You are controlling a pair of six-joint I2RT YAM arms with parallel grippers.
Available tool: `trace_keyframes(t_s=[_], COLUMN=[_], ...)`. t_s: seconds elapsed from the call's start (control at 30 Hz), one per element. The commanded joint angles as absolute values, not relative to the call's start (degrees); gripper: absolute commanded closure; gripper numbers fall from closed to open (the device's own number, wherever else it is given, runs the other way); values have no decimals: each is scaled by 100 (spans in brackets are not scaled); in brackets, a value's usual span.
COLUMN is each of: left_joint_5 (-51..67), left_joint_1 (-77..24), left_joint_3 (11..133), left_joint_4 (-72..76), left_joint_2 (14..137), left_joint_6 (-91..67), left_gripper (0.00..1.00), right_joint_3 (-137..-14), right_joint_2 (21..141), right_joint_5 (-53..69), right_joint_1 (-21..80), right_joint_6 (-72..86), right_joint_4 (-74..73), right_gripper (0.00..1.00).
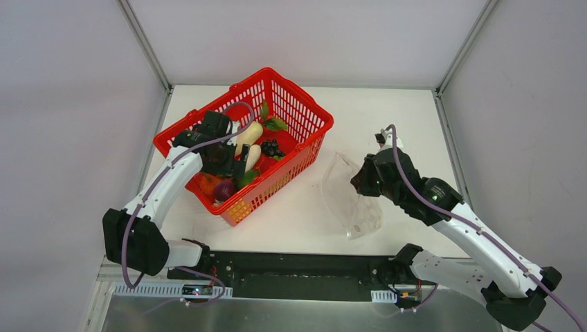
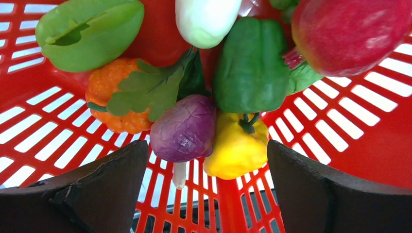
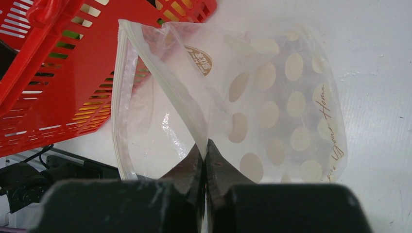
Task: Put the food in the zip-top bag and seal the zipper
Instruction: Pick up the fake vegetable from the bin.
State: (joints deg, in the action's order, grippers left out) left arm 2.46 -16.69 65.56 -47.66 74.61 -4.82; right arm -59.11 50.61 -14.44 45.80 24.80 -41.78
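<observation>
Food (image 1: 225, 188) heaped in red basket (image 1: 304, 117): purple piece (image 2: 184, 128), yellow pepper (image 2: 238, 148), green pepper (image 2: 250, 65), orange gourd (image 2: 104, 90), white radish (image 2: 206, 19) alongside. Left gripper (image 2: 206, 150) low over purple and yellow pieces, jaws spread wide, nothing held. Right gripper (image 3: 205, 155) pinched tight on one wall of zip-top bag (image 3: 272, 97). Bag held up right of basket, mouth gaping. Zipper (image 3: 119, 97) unsealed.

Left arm (image 1: 165, 185) in red basket (image 1: 302, 111), right arm (image 1: 477, 235) at clear bag (image 1: 342, 192)
</observation>
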Motion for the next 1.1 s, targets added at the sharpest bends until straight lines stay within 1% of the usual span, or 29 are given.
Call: trace_keyframes(t_s=[0.0, 0.13, 0.2, 0.33, 0.4, 0.5, 0.57, 0.6, 0.8, 0.87, 0.93, 1.0, 1.07], left_joint_5=[-259, -1077, -1163, -1074, -923, -601, -535, -490, -74, -84, -173, -170, -204], left_joint_1=[-1553, -1530, -1529, -1521, -1521, -1521, -1521, -1521, -1521, -1521, -1521, -1518, -1520], left_joint_3=[6620, 6681, 6668, 6632, 6707, 6756, 6804, 6799, 6839, 6801, 6776, 6763, 6731], left_joint_4=[-5126, -5231, -5219, -5234, -5381, -5554, -5667, -5672, -5842, -5796, -5798, -5810, -5754], left_joint_2=[7702, 8063, 8201, 8421, 8530, 8701, 8859, 8892, 8723, 8624, 8668, 8823, 8994], left_joint_6=[-320, -382, -354, -348, -337, -210, -191, -201, -200, -158, -150, -143, -141], left_gripper=[5, 5, 5, 6, 9, 10, 14, 14, 13, 11, 11, 13, 18], right_joint_3=[-5915, -5900, -5889, -5889, -5897, -5900, -5889, -5887, -5880, -5867, -5862, -5878, -5886], right_joint_2=[4967, 5008, 5038, 5104, 5128, 5133, 5144, 5158, 5201, 5224, 5243, 5260, 5258], right_joint_5=[-1441, -1415, -1390, -1341, -1326, -1335, -1344, -1334, -1335, -1320, -1288, -1243, -1225], right_joint_1=[4593, 4590, 4589, 4594, 4596, 4594, 4592, 4591, 4595, 4593, 4593, 4590, 4591], right_joint_6=[2400, 2403, 2397, 2375, 2358, 2326, 2321, 2313, 2274, 2277, 2272, 2274, 2277], right_joint_4=[-4020, -3995, -3977, -3983, -3988, -3981, -3958, -3963, -3990, -3974, -3941, -3939, -3943], right_gripper=[96, 96, 96, 96, 96, 96, 95, 95, 95, 94, 94, 94, 94])
